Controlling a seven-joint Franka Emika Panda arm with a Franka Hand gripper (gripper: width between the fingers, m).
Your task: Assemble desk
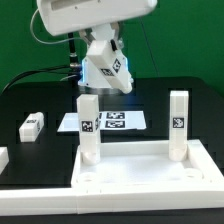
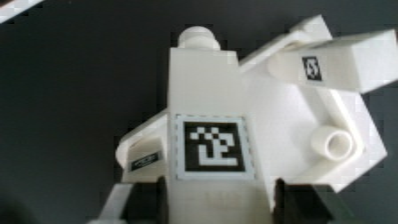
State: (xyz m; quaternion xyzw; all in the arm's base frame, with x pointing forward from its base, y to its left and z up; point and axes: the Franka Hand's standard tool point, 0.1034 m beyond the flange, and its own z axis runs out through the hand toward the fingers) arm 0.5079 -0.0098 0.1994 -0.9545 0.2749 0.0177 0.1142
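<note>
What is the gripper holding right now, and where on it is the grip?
A white desk leg, held in the air. The gripper clamps its tagged end from two opposite sides; the peg end sticks out free.

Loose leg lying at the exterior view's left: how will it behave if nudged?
The loose leg lies on a flat side, so it likely slides, not rolls. Looks like rigid plastic: probably no flex. Small, so probably light.
</note>
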